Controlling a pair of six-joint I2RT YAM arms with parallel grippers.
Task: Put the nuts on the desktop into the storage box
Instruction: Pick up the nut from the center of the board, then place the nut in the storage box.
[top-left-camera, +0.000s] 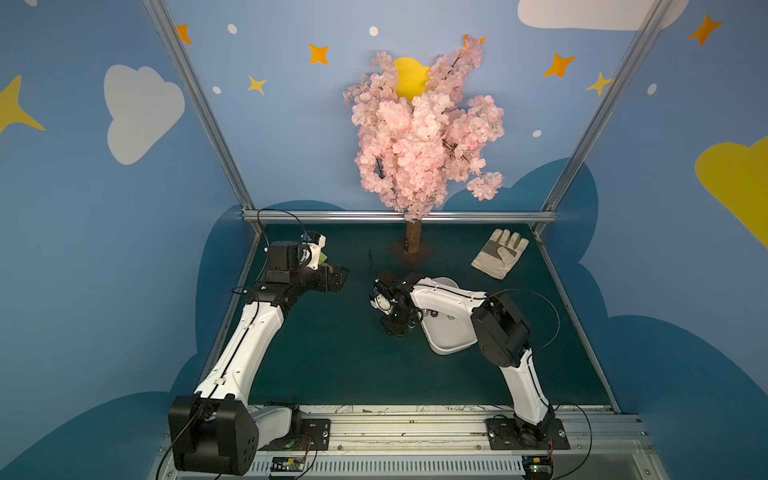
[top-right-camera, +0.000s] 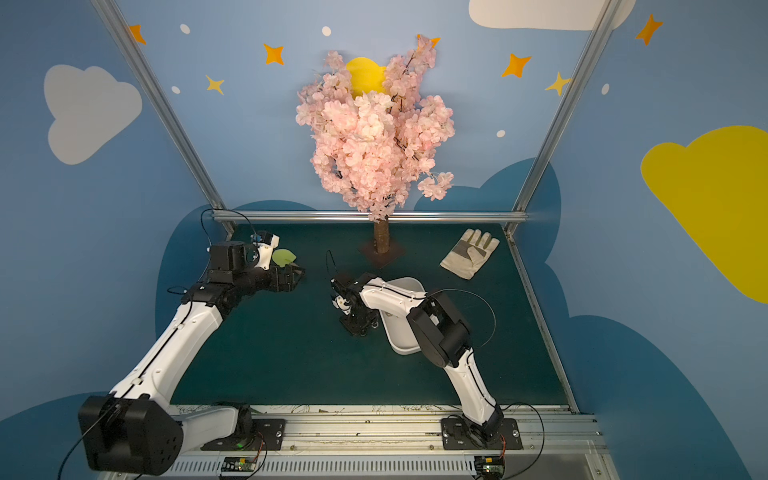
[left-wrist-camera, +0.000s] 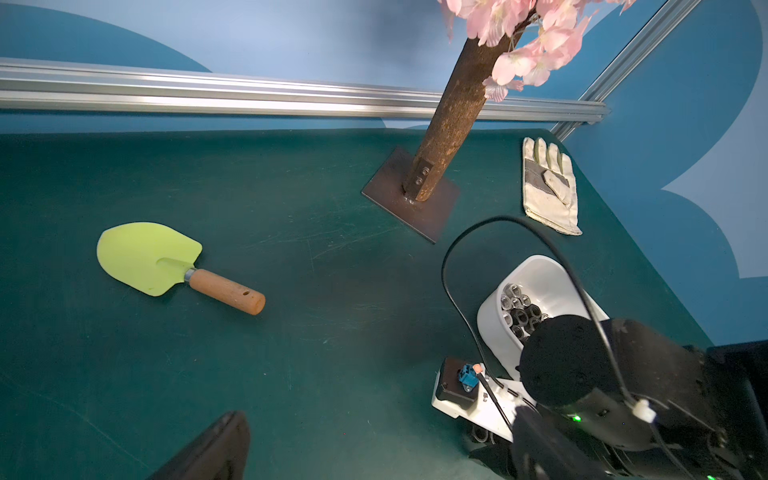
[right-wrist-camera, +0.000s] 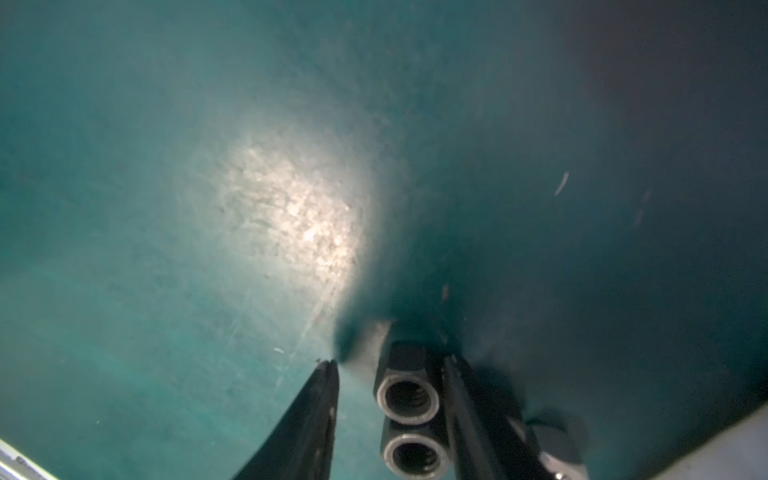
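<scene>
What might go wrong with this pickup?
Two black metal hex nuts sit in line between the right jaws on the dark teal desktop; closing may grip one and flick the other away. A third nut outside one finger, near the white plastic storage box, may get knocked.

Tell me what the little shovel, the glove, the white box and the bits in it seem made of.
The shovel has a matt lime-green blade, painted metal or plastic; its handle looks like bare wood. The glove looks like off-white cloth with grey patches, perhaps leather. The storage box seems smooth white plastic, with rounded walls. The nuts are silvery or black metal: shiny facets, threaded holes.
</scene>
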